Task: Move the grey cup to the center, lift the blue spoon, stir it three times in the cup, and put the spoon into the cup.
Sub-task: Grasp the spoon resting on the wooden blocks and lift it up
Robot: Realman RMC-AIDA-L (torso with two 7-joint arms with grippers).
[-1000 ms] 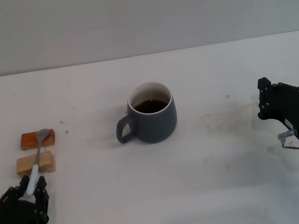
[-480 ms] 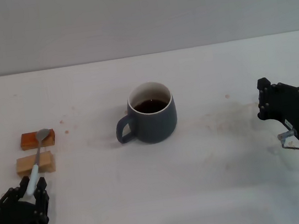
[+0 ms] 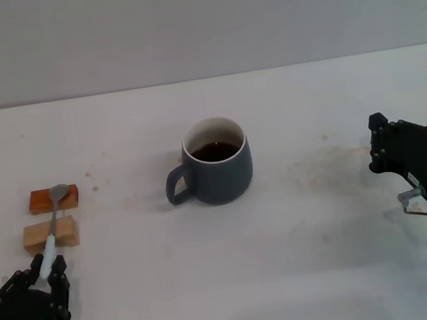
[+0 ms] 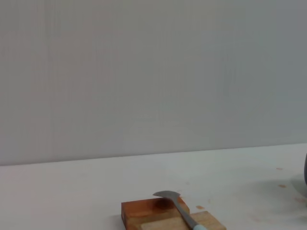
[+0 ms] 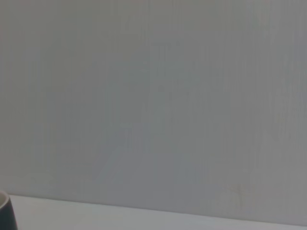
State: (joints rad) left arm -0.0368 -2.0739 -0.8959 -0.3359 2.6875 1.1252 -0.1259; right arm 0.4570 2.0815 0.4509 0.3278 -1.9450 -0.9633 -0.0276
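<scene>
crouching left pincer (image 3: 37, 272) beside blue spoon (image 3: 53, 222)

Slate-grey cup (image 3: 219, 171), white inside; pale-blue-handled spoon (image 3: 54, 228).

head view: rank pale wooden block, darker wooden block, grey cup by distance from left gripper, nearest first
1. pale wooden block, just ahead of the left gripper.
2. darker wooden block, just beyond the pale one.
3. grey cup, table centre, toward the right.

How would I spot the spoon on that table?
Look from the grey cup toward the robot's left, to two small wooden blocks. The blue spoon lies across them, metal bowl on the farther block, pale blue handle reaching the left hand.
</scene>
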